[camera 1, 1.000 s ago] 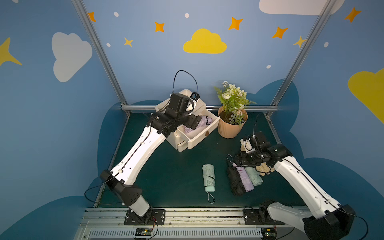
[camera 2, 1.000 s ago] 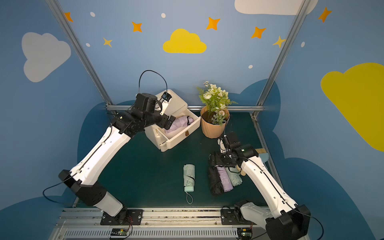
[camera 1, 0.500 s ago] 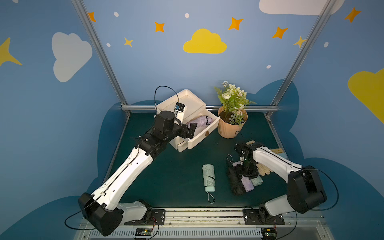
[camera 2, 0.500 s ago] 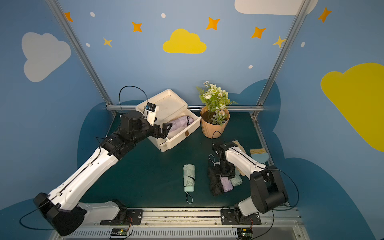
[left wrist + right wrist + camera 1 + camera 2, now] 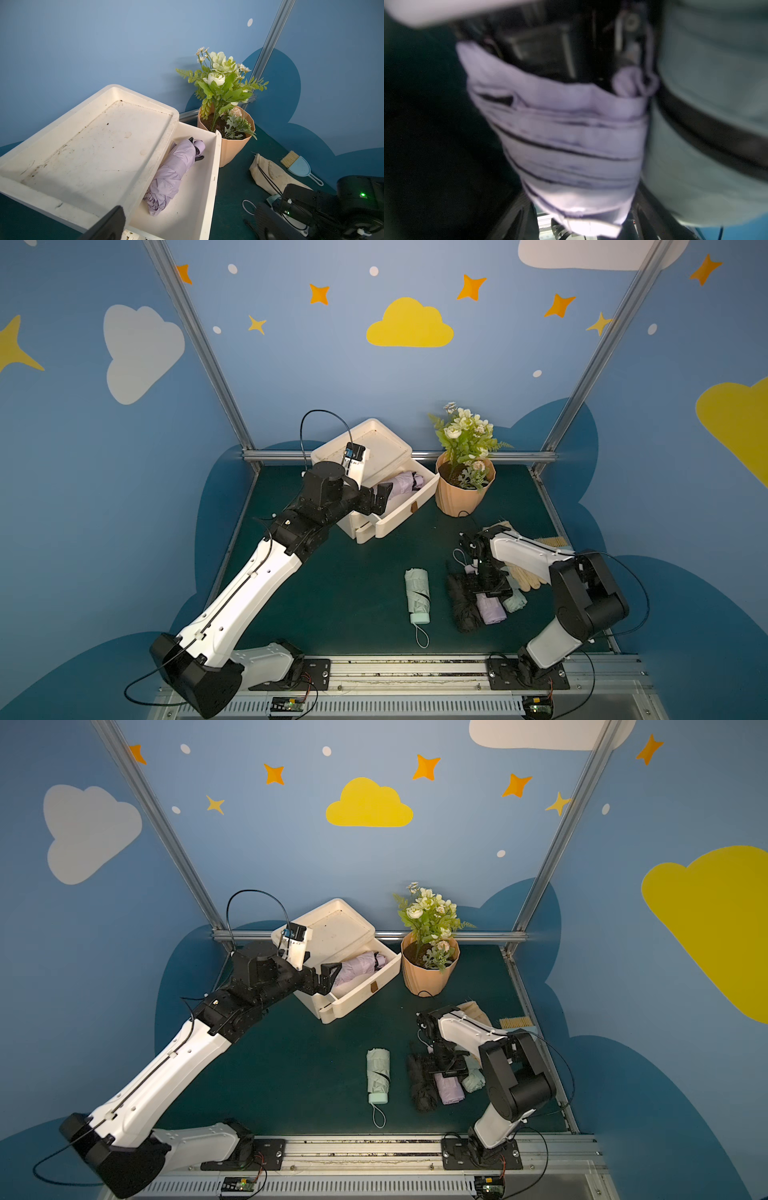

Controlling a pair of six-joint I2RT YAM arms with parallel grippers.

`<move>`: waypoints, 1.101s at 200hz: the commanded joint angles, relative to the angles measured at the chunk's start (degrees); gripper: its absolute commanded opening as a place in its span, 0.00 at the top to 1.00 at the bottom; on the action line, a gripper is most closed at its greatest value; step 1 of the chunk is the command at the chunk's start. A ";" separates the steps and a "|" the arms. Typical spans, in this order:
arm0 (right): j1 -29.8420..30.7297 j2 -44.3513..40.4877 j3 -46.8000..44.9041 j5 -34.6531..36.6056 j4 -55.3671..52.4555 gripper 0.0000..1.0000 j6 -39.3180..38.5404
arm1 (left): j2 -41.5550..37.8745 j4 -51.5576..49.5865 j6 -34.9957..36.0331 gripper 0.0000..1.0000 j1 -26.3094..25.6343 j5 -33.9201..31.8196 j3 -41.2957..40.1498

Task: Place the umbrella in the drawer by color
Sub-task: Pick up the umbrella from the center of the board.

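Note:
A white drawer box [image 5: 409, 506] stands at the back with its upper drawer pulled out. A purple umbrella [image 5: 401, 485] [image 5: 172, 172] lies inside. My left gripper [image 5: 376, 499] [image 5: 190, 226] hangs open at the drawer's near left corner, holding nothing. On the mat a green umbrella [image 5: 417, 595] lies alone. To its right lie a black umbrella [image 5: 463, 610], a purple umbrella [image 5: 490, 610] [image 5: 571, 135] and a green umbrella [image 5: 515, 599], side by side. My right gripper [image 5: 488, 587] [image 5: 582, 220] is down over the purple one, a finger on each side. The blurred wrist view does not show whether they press on it.
A flower pot [image 5: 463, 489] stands right of the drawer box. A beige cloth pouch [image 5: 268, 174] and a small blue brush [image 5: 299, 166] lie at the right edge behind my right arm. Metal frame posts [image 5: 544, 456] mark the back corners.
My left gripper has drawn back from over the drawer toward its near left corner. My right arm has folded and its gripper has come down onto the purple umbrella in the row.

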 commanded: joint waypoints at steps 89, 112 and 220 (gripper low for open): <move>-1.20 -4.67 -0.58 -5.39 7.03 0.60 -2.31 | -2.11 -0.21 -1.53 0.00 0.47 0.81 -1.78; -3.23 -12.53 0.00 -7.56 6.99 0.60 -3.71 | -1.90 -0.64 -2.89 0.00 0.58 2.91 -1.43; -0.71 -41.17 -3.90 -30.33 47.72 0.60 -1.20 | 2.91 17.92 -14.87 0.00 -2.36 29.82 -7.45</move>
